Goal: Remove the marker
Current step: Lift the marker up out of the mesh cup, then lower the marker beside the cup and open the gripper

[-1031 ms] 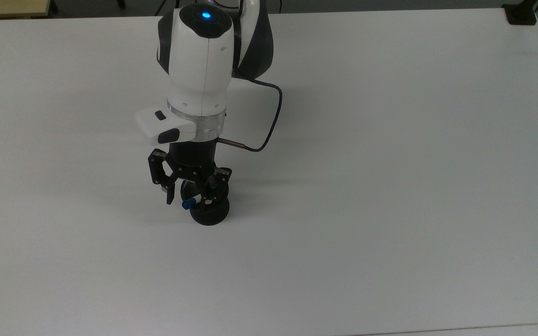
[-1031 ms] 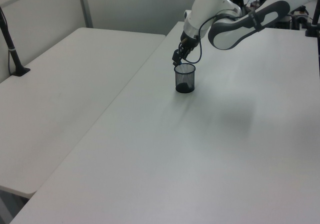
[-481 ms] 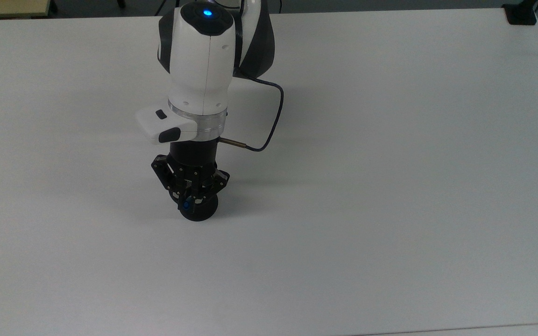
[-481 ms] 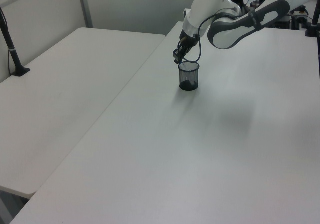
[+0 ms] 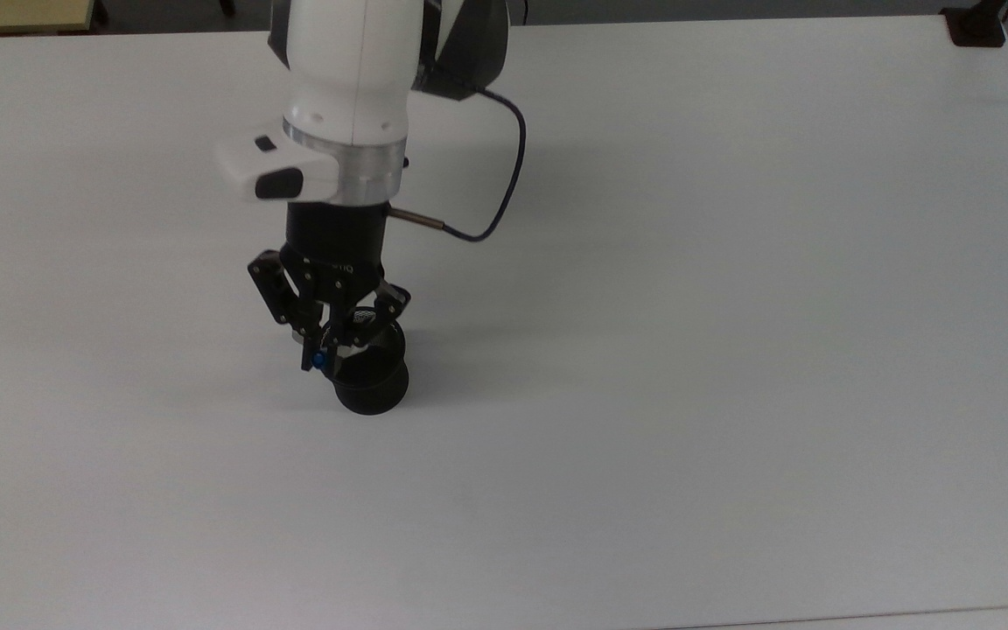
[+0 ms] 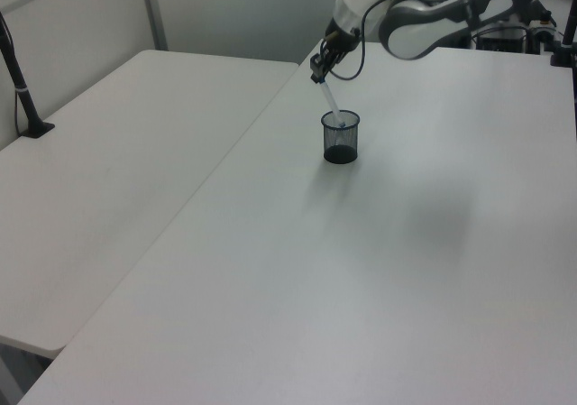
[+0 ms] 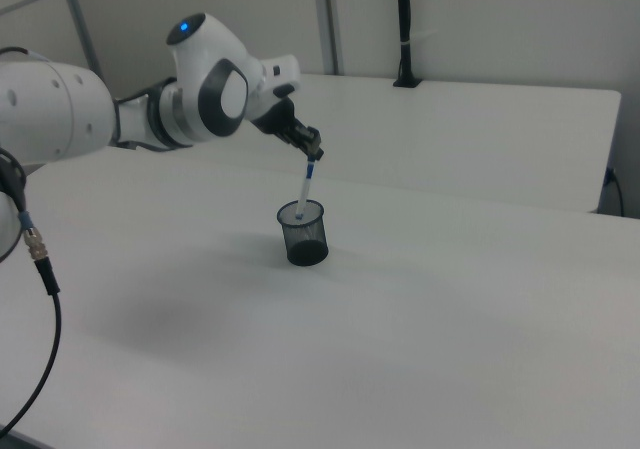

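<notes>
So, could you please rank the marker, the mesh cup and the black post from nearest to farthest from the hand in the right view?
1. The marker, held in the hand.
2. The mesh cup, just below.
3. The black post, on the far table.

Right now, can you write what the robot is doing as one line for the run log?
hand: shut on marker | marker: tilted, lifted, lower tip at cup rim | mesh cup: upright on table
</notes>
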Tool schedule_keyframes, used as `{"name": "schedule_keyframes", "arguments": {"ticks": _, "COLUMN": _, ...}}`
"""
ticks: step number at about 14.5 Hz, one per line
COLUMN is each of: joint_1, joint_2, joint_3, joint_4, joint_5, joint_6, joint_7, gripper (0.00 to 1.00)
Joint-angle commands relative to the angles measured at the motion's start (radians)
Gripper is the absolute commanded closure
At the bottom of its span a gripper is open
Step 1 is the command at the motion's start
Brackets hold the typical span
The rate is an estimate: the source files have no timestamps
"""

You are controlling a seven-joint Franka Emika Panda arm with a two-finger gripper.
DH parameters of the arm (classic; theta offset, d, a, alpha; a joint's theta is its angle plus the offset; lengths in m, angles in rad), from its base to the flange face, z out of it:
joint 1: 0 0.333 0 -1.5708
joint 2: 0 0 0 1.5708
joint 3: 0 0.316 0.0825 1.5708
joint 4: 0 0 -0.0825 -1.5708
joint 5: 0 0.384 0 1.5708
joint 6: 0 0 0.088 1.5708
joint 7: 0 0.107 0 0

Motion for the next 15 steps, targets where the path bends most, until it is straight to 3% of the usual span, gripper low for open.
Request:
{"name": "schedule_keyframes", "arguments": {"ticks": 1, "joint_1": 0.011, "joint_2": -0.076, "joint_3": 0.009, "joint_4": -0.029, "joint_5": 0.018, "joint_6": -0.063, "joint_7": 0.016, "gripper": 0.99}}
{"name": "schedule_keyframes", "arguments": {"ticks": 9, "joint_1": 0.123, "joint_2": -0.062, "joint_3": 0.015, "joint_4": -0.012, "joint_5": 0.034, "joint_6": -0.224, "joint_7": 0.002, "gripper": 0.99}}
{"name": "schedule_keyframes", "arguments": {"ticks": 15, "joint_1": 0.183, "joint_2": 0.037, "joint_3": 0.014, "joint_4": -0.020, "joint_5": 0.017, "joint_6": -0.223, "joint_7": -0.016, "gripper": 0.98}}
